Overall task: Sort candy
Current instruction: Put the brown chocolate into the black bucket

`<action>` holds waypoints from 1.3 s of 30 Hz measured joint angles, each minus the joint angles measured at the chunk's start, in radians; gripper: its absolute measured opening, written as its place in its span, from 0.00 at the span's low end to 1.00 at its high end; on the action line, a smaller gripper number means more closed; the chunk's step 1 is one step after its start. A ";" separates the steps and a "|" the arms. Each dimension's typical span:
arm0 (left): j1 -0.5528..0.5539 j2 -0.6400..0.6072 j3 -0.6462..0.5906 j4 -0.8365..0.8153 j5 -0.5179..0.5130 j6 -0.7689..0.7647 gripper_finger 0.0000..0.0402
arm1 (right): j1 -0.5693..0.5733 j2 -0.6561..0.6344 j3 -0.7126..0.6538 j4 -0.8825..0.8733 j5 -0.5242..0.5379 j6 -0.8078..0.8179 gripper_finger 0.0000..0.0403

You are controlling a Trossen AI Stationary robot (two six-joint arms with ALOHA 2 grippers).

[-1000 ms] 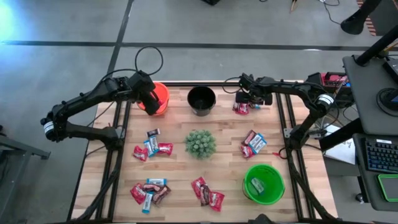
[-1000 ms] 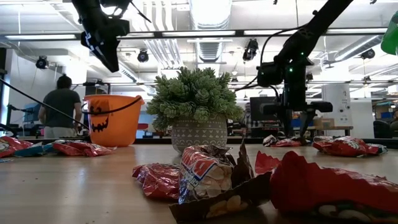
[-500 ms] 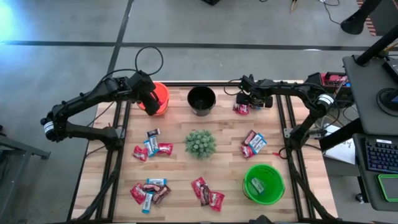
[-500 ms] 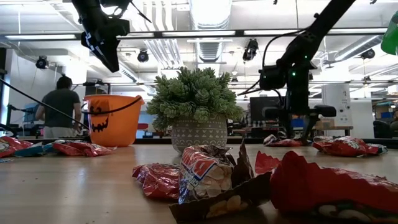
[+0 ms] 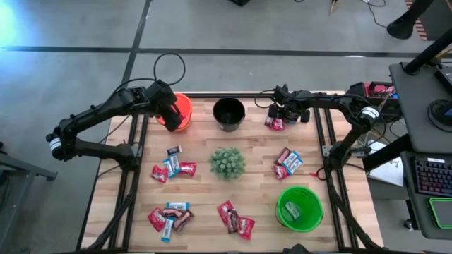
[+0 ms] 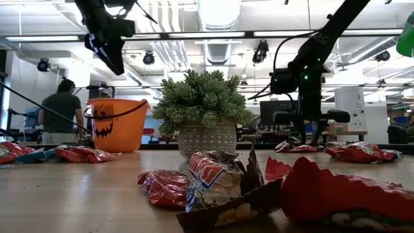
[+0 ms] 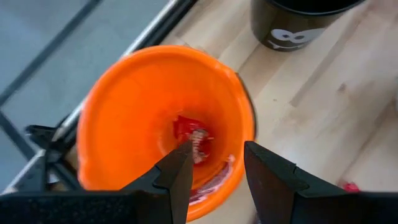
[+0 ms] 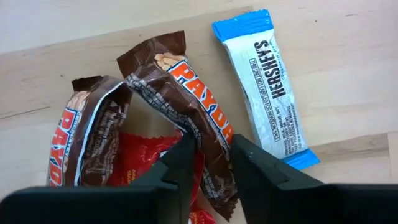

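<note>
- The right arm's fingers [image 8: 208,165] are down over a small pile of candy at the far right part of the bench [image 5: 254,141]. They stand a little apart, with nothing clamped between them.
- A brown-wrapped bar [image 8: 186,112] runs slantwise into the narrow gap between the two fingertips, and a red wrapper [image 8: 140,163] lies just beside the one finger, partly under it.
- A second brown bar [image 8: 87,140] lies on that same side of the fingers, touching the red one. A light blue and white bar [image 8: 267,87] lies on the other side, near the fingers but apart from them.
- From above, this pile [image 5: 275,123] sits just under the right arm's fingers [image 5: 287,115], beside the black bucket [image 5: 229,113].
- The left arm's fingers [image 7: 214,171] hang open above the orange bucket [image 7: 124,93], holding nothing. A red candy [image 7: 193,137] lies at the bucket's bottom, just ahead of the fingertips.
- More candy lies in heaps around the green plant ball [image 5: 227,162], and a green bucket [image 5: 299,207] stands well away from both sets of fingers.
</note>
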 joint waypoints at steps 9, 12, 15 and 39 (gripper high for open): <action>0.000 0.000 0.000 -0.005 0.023 0.000 0.31 | -0.001 0.000 0.000 0.018 -0.044 -0.020 0.21; 0.000 0.000 0.000 -0.006 0.023 0.000 0.31 | 0.000 0.000 -0.001 0.023 -0.055 -0.025 0.27; 0.000 0.000 0.000 -0.006 0.023 0.000 0.31 | 0.000 0.000 -0.001 0.024 -0.058 -0.026 0.33; 0.000 0.000 0.000 -0.006 0.023 0.001 0.31 | 0.015 -0.002 0.023 0.024 -0.049 -0.020 0.44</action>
